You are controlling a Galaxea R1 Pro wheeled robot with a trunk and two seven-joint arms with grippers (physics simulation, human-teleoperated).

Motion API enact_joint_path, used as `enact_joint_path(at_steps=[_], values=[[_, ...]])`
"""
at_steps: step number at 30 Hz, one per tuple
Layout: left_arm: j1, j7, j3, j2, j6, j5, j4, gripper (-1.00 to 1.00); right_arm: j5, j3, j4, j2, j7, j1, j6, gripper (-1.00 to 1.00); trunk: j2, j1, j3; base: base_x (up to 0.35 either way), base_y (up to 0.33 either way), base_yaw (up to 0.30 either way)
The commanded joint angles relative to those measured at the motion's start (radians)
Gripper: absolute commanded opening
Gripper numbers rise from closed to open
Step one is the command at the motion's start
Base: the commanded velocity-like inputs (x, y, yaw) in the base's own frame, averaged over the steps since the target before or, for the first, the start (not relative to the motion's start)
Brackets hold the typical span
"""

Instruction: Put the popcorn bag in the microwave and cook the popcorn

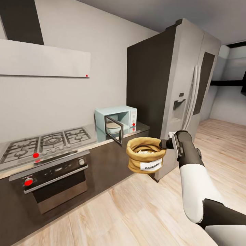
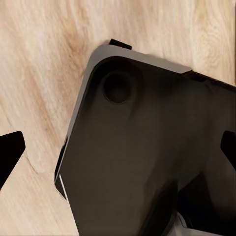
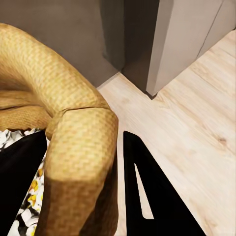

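Note:
The tan popcorn bag [image 1: 145, 155] hangs in the air over the floor, in front of the cabinet fronts and just below the microwave [image 1: 118, 118]. My right gripper [image 1: 165, 143] is shut on the bag's rolled rim from the right. Whitish popcorn [image 1: 145, 151] shows inside it. In the right wrist view the rim [image 3: 64, 128] sits pinched between the dark fingers [image 3: 147, 187], with popcorn [image 3: 27, 201] below. The mint-blue microwave stands on the grey countertop [image 1: 100, 136] with its glass door [image 1: 113, 130] swung open toward me. My left gripper [image 2: 120, 147] is open above my own dark base.
A steel gas hob [image 1: 48, 141] and a dark built-in oven [image 1: 51, 177] lie left of the microwave. A tall grey fridge [image 1: 181, 85] stands right of the counter's end, close behind the bag. Wooden floor [image 1: 136, 212] stretches in front.

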Motion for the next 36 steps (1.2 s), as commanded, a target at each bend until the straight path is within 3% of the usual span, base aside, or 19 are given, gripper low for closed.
enact_joint_path(at_steps=[1, 4, 8, 15, 21, 36], values=[[0.000, 0.001, 0.001, 0.000, -0.001, 0.003, -0.001, 1.00, 0.009, -0.004, -0.001, 0.001, 0.010, -0.001, 0.003, -1.00, -0.001, 0.001, -0.001, 0.321, 0.000, 0.000], [0.000, 0.000, 0.001, 0.000, -0.001, 0.003, -0.001, 1.00, 0.009, -0.004, -0.001, -0.001, 0.010, -0.001, 0.003, -1.00, -0.001, 0.001, -0.001, 0.321, 0.000, 0.000], [0.000, 0.000, 0.001, 0.000, -0.001, 0.004, -0.001, 1.00, 0.011, -0.004, -0.002, -0.022, 0.010, -0.001, 0.003, -1.00, -0.001, 0.001, -0.001, 0.321, 0.000, 0.000], [0.000, -0.001, 0.001, 0.000, -0.001, 0.003, -0.001, 1.00, 0.014, -0.004, -0.002, -0.021, 0.010, 0.000, 0.003, -1.00, -0.001, 0.001, -0.001, 0.314, 0.000, 0.000], [0.000, 0.000, 0.001, -0.001, -0.001, 0.003, -0.001, 1.00, 0.014, -0.004, -0.002, -0.021, 0.010, -0.001, 0.003, -1.00, -0.001, 0.001, -0.001, 0.069, -0.017, 0.000], [0.000, -0.001, 0.001, 0.001, 0.000, 0.006, -0.001, 1.00, 0.014, -0.002, -0.002, -0.021, 0.010, -0.001, 0.003, -1.00, -0.001, 0.001, -0.001, 0.220, -0.192, 0.000]])
